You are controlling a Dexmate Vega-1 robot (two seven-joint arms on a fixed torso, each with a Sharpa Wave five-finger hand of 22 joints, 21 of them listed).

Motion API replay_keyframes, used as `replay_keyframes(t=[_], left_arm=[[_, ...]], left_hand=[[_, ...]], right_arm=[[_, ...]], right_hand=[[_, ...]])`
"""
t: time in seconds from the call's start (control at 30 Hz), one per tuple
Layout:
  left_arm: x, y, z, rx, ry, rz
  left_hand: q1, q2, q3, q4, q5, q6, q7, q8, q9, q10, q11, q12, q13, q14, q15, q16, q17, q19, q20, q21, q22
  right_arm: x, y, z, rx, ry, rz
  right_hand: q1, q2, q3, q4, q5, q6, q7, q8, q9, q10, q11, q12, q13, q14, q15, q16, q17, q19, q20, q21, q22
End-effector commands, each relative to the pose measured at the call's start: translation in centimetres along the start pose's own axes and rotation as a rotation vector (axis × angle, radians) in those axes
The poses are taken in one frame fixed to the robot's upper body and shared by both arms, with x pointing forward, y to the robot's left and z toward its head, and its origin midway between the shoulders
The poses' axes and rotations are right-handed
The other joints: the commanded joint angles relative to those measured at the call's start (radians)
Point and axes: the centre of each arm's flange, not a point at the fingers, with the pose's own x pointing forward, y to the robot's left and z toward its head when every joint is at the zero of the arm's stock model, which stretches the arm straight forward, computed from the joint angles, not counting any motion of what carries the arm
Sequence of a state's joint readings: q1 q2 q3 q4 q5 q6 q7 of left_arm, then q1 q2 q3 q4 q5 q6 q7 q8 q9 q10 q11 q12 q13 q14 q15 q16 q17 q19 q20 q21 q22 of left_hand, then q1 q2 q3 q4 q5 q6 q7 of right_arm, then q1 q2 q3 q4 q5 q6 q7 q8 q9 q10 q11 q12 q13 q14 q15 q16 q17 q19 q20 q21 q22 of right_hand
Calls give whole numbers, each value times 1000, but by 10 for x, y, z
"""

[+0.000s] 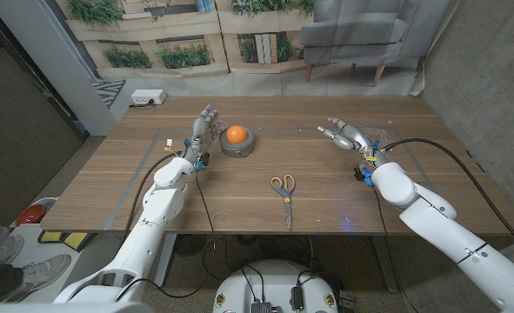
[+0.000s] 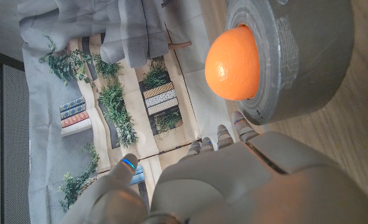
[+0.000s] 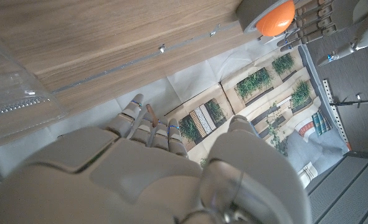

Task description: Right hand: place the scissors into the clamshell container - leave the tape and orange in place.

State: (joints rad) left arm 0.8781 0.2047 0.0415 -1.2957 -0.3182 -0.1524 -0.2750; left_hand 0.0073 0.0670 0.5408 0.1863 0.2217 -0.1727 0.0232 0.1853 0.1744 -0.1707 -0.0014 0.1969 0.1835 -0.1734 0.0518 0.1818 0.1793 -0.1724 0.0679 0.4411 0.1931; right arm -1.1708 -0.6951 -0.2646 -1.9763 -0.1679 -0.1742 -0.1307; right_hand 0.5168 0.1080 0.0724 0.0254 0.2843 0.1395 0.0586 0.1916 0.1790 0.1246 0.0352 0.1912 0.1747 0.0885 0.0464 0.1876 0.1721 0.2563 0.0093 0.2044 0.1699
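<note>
Lying flat on the wooden table (image 1: 430, 187), near the front edge and about midway across: scissors (image 1: 284, 192), orange-and-grey handles toward the back, closed blades pointing at the robot. Sitting untouched, with bare wood all round, well apart from both hands.

Standing at the back right, just beside the clear clamshell container (image 1: 380, 136): right hand (image 1: 348, 135), fingers stretched out and slightly apart, pointing toward the table's middle, holding nothing. Showing in the right wrist view as a clear ribbed plastic wall (image 3: 12, 81) close against that hand. Lying close to the table's back right corner, with little room behind it.

Sitting at the back centre-left: roll of grey tape (image 1: 237, 143), with the orange (image 1: 236, 134) nesting in its core. Standing upright just left of the roll: left hand (image 1: 201, 132), fingers extended and a little apart, gripping nothing; in the left wrist view, fingertips (image 2: 241, 127) reaching close to the roll's side, contact impossible to tell.

Stretching open between scissors and container: a wide strip of bare wood, crossed by nothing but the right forearm and its black cable (image 1: 439, 149).
</note>
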Motion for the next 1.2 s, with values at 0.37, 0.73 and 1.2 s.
replay_keyframes(t=[0.37,0.73,1.2], left_arm=[[3,-1,-2,-4,0,-12],[3,-1,-1,-6,-3,-14],[3,-2,-3,-6,2,-22]], left_hand=[[-1,104,-1,1,6,-7,8,2,3,-67,2,6,3,-79,5,8,4,-5,4,-2,1],[-1,104,-1,1,6,-6,9,2,3,-67,2,6,3,-78,6,8,4,-4,5,-3,1],[-1,104,-1,1,6,-6,9,1,3,-67,1,6,3,-78,6,8,4,-3,4,-3,1]], right_arm=[[-15,8,15,-147,35,20],[-24,12,23,-203,46,14],[-33,17,31,-264,68,22]], right_hand=[[16,0,7,-16,-9,1,-7,1,5,3,-4,-4,6,7,-3,1,3,15,3,0,4],[25,-3,9,-26,-12,10,-12,4,6,10,-9,-2,6,13,-5,2,3,18,1,0,4],[30,-4,11,-34,-17,19,-17,6,6,18,-9,-1,6,22,-6,4,3,21,2,0,5]])
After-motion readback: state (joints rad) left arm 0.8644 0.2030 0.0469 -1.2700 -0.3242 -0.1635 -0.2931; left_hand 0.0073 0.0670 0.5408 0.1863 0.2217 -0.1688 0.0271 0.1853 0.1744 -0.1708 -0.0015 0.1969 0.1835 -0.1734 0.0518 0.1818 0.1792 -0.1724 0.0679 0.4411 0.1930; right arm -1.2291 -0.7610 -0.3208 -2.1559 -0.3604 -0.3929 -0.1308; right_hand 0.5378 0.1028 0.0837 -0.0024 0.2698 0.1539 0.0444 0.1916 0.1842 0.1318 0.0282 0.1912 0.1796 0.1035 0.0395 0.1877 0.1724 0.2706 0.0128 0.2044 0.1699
